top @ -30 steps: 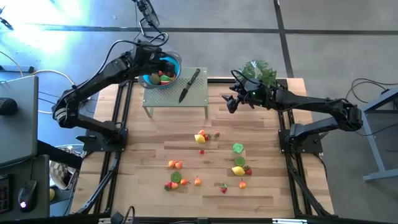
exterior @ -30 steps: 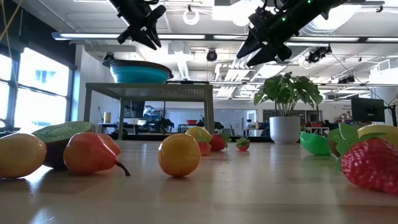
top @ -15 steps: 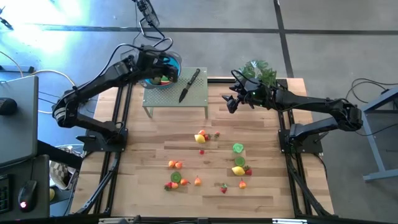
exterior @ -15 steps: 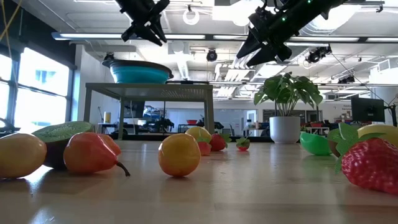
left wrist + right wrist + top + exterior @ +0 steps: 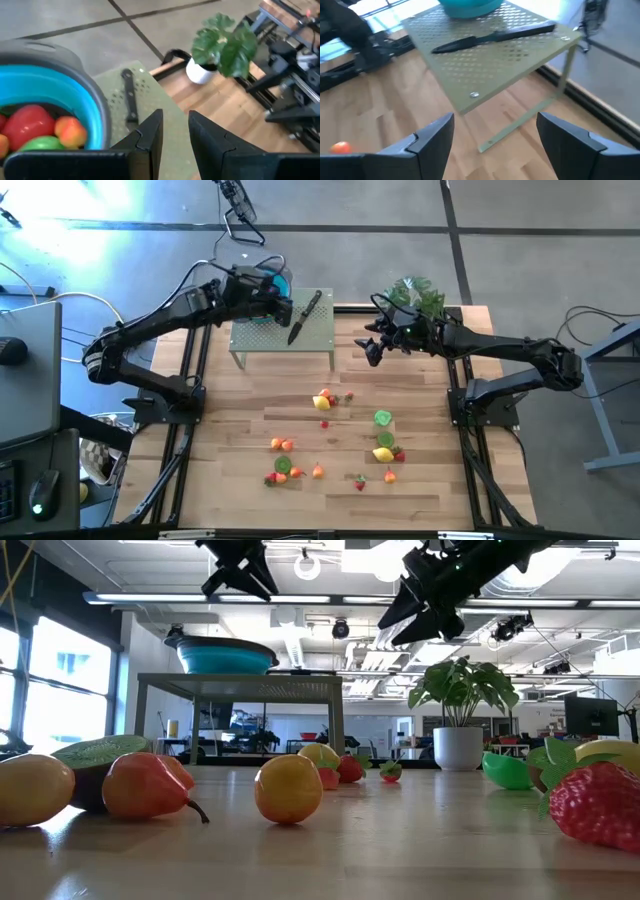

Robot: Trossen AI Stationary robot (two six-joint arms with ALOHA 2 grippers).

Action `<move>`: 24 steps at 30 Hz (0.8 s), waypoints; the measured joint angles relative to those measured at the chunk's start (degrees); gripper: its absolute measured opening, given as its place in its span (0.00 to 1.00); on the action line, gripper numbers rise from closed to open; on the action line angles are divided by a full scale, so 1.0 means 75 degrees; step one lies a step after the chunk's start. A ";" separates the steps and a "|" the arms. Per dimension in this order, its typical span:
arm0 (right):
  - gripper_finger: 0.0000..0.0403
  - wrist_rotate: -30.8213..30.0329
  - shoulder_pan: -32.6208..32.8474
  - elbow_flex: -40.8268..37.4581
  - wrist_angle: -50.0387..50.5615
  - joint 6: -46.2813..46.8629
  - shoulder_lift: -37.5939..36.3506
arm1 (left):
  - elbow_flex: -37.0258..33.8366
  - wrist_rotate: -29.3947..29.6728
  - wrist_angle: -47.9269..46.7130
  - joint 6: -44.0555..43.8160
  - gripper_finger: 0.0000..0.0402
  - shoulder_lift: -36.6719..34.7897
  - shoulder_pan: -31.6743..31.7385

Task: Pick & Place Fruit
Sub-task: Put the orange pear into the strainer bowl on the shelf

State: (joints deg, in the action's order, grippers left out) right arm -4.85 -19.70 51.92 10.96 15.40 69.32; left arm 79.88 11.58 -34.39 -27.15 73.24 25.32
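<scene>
Above the small stand (image 5: pixel 282 330), left gripper (image 5: pixel 283 306) beside the blue bowl (image 5: pixel 60 95) of fruit (image 5: pixel 30 122), fingers narrowly apart, empty. Right gripper (image 5: pixel 372 348) hovering mid-desk (image 5: pixel 250 405), fingers wide. More fruit (image 5: pixel 382 418) scattered below.

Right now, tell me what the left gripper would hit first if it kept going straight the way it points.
Judging by the left wrist view, the left gripper looks down onto the green perforated stand, beside the blue bowl and near the black-handled knife. Probably the stand's top comes first, though depth is unclear.
</scene>
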 joint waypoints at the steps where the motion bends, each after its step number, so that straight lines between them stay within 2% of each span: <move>1: 0.69 0.0113 0.0016 0.0000 0.0000 0.0000 0.0000 | 0.0000 0.0074 -0.0011 -0.0004 0.22 -0.0011 -0.0104; 15: 0.69 0.0276 0.0127 0.0000 0.0003 -0.0086 0.0000 | 0.0000 0.0567 -0.0072 0.0069 0.22 -0.0094 -0.1580; 24: 0.69 0.0282 0.0127 0.0000 0.0044 0.0277 0.0000 | 0.0004 0.0588 -0.1222 0.0186 0.22 -0.0311 -0.2340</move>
State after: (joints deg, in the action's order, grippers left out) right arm -2.73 -18.74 51.92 11.29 17.47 69.32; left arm 79.90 15.99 -43.56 -25.76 70.90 7.77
